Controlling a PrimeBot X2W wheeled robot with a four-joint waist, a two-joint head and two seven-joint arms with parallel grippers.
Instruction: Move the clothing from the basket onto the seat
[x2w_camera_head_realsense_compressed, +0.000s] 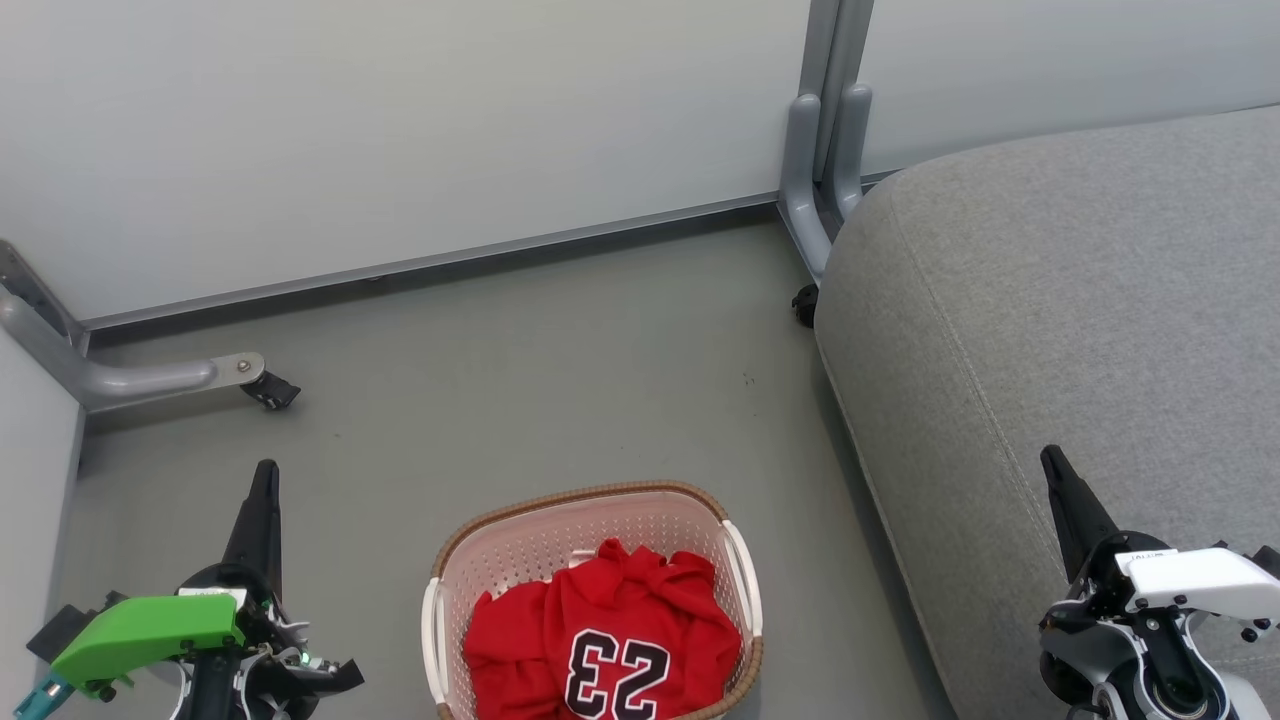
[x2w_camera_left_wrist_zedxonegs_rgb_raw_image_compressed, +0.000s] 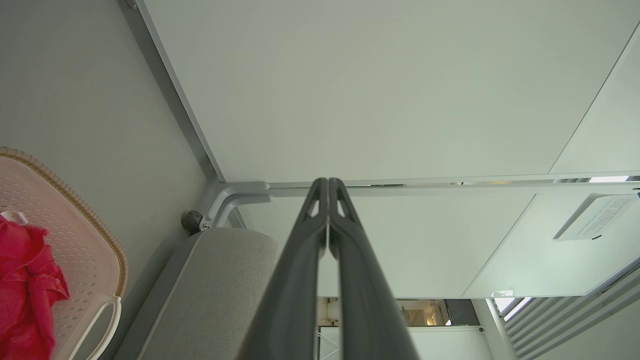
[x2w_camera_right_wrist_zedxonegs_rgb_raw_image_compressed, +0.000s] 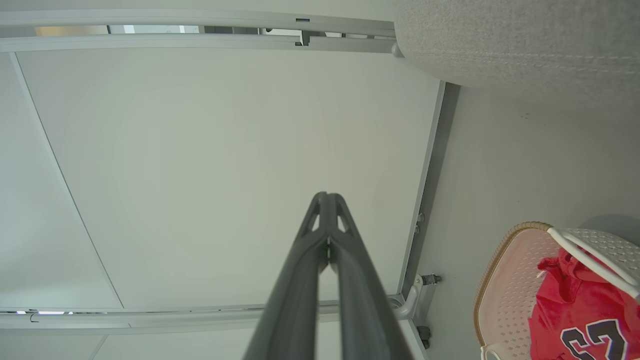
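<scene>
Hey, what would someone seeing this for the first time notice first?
The bright red clothing with its black 23 jumps out, heaped in the cream basket on the floor, bottom centre of the head view. The big grey seat looms to its right. Shut, empty left pincer and right pincer sit at the lower corners.

Red clothing (x2w_camera_head_realsense_compressed: 610, 640) heaped in basket (x2w_camera_head_realsense_compressed: 560, 535) on floor (x2w_camera_head_realsense_compressed: 560, 350), "23" jersey on top. Grey seat (x2w_camera_head_realsense_compressed: 1050, 330) just right of basket. Left gripper (x2w_camera_head_realsense_compressed: 264, 482), right gripper (x2w_camera_head_realsense_compressed: 1056, 470) low at sides, jaws pressed together.
</scene>
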